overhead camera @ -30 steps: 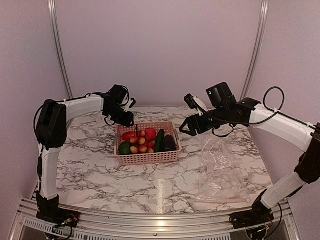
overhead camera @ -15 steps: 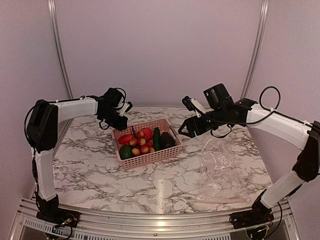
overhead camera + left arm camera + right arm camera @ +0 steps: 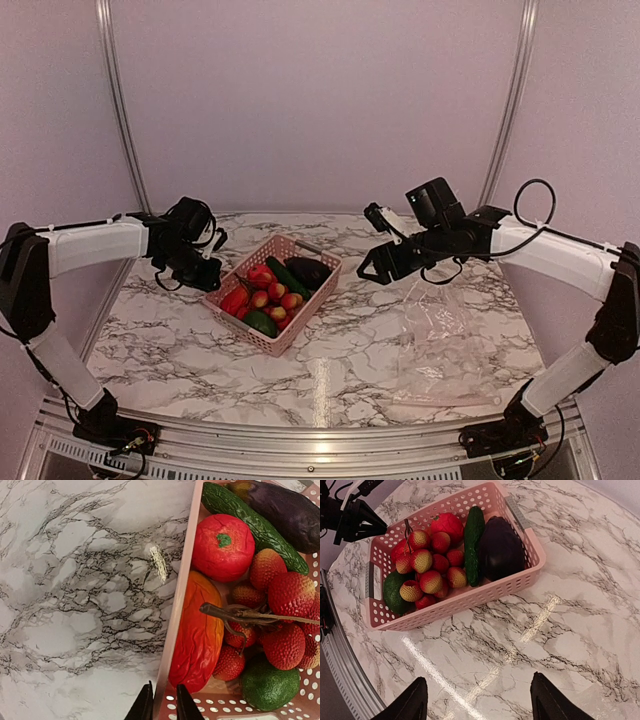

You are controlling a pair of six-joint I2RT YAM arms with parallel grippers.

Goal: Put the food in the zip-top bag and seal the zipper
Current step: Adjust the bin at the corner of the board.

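From the top camera, the pink basket [image 3: 303,322] sits turned on a slant on the marble desk [image 3: 170,340], left of the middle and nearer the far edge, with all the food [image 3: 270,295] piled inside it. The left gripper [image 3: 208,280] reaches in from the left edge and meets the basket's left corner. The right gripper [image 3: 375,268] hangs in the air off the basket's right end, apart from it, its jaws spread. The zip-top bag [image 3: 440,335] lies flat toward the right edge, running down to the near right corner, and the zipper [image 3: 450,401] shows as a pale strip along the bag's end closest to the near edge. The left wrist camera shows the two fingertips [image 3: 145,705] set one on each side of the basket's thin wall, pinched onto it. Just inside lie an orange-red pepper [image 3: 197,635], a red tomato [image 3: 222,547], a cucumber [image 3: 255,525], a dark eggplant [image 3: 290,510], a cluster of bumpy red-yellow fruits [image 3: 282,595] on a brown stem [image 3: 240,614] and a round green piece [image 3: 267,685]. The right wrist camera looks down on the basket, its own fingers [image 3: 412,702] wide apart and holding nothing, over the marble beside the basket and clear of it.
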